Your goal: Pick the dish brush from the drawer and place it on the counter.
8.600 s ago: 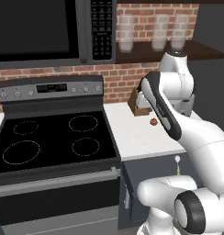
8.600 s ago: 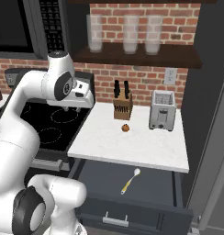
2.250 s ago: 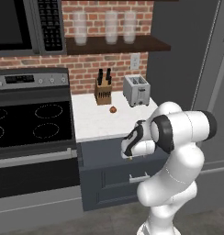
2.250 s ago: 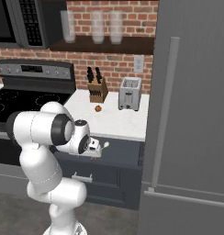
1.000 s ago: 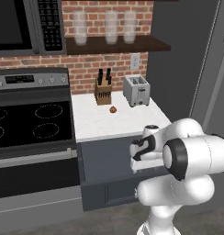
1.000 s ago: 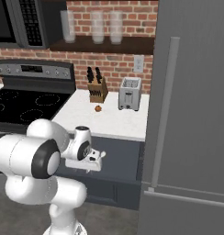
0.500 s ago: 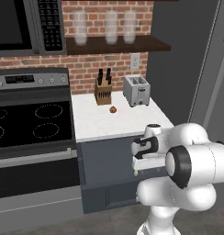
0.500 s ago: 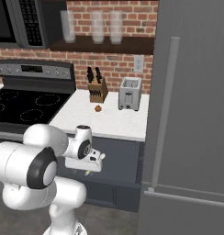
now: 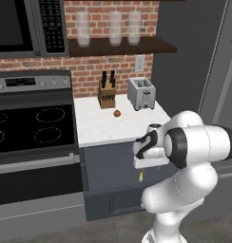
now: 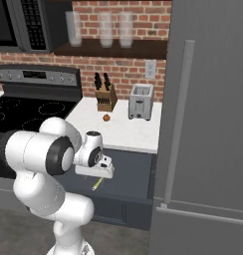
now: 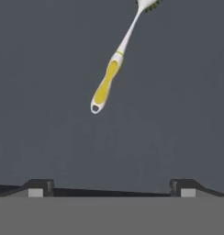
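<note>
Hand view | slim yellow-handled, white-headed dish brush (image 11: 107, 82), upper centre, flat on dark slate-grey drawer (image 11: 45, 92) floor | two-finger gripper (image 11: 110, 186) spread wide, empty, poised above for descent.

The left base view looks forward and down from behind the arm's left; the right base view does likewise from its right. Both share the white speckled counter (image 9: 106, 126) (image 10: 113, 127) and the open dark slate-grey drawer (image 9: 113, 163) (image 10: 128, 172). The hand view faces straight down, close over the drawer floor (image 11: 49, 69).
</note>
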